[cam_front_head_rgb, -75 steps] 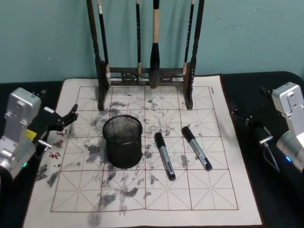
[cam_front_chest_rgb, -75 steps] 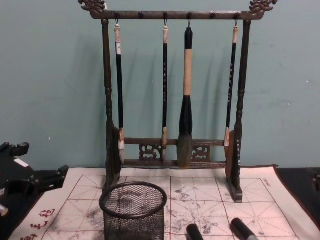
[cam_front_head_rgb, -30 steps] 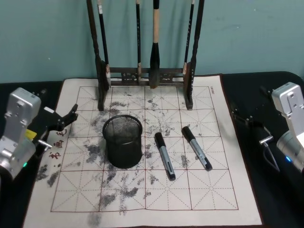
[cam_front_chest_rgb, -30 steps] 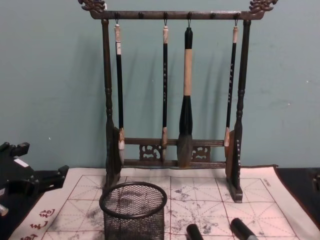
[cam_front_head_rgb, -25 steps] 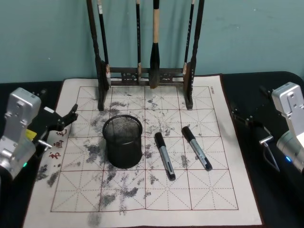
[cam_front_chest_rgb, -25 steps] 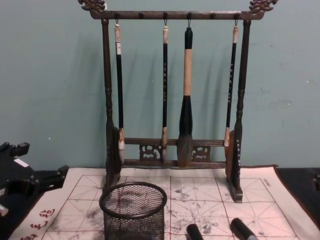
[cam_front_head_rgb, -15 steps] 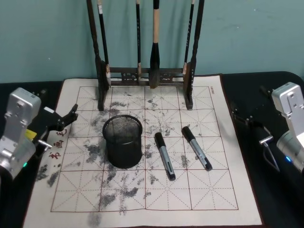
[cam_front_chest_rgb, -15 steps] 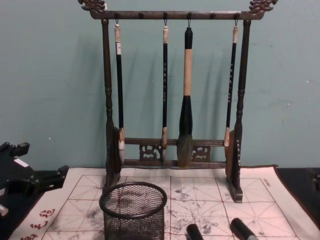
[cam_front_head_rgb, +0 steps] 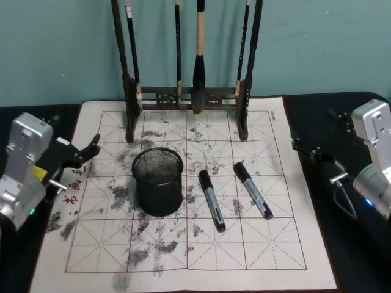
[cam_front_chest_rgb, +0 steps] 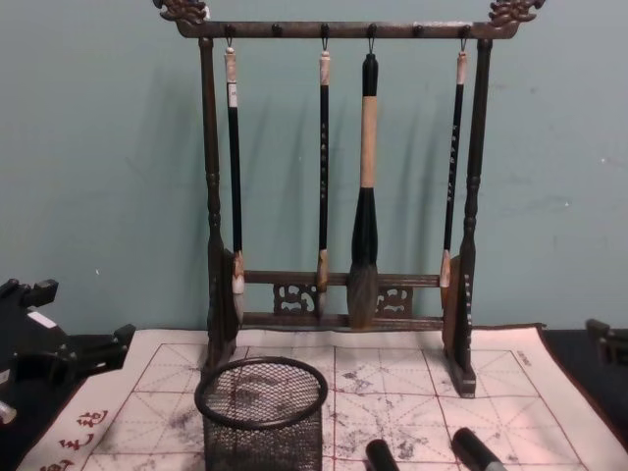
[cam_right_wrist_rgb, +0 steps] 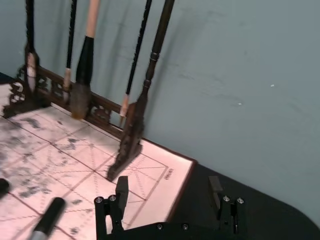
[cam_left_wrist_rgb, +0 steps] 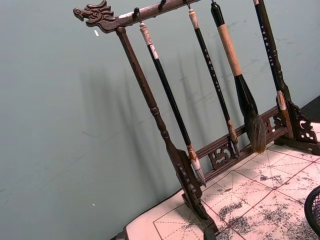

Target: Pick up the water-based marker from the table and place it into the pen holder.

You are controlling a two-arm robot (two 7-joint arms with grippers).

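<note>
Right hand (cam_right_wrist_rgb: pixel 168 190) released and empty at the worktop's (cam_front_head_rgb: pixel 269 244) right edge, left hand (cam_front_head_rgb: pixel 73 131) likewise at the left — nothing grasped. One marker (cam_front_head_rgb: pixel 212 200) lies flat beside the pen holder (cam_front_head_rgb: pixel 157 195), a second marker (cam_front_head_rgb: pixel 253 190) just right of it — pickup and placement both pending.

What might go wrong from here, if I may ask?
The left marker and right marker lie close together; the open right gripper, on the right of the table, may knock one while gripping the other. A marker hitting the rim of the holder could tip it. The left gripper idles at the left.
</note>
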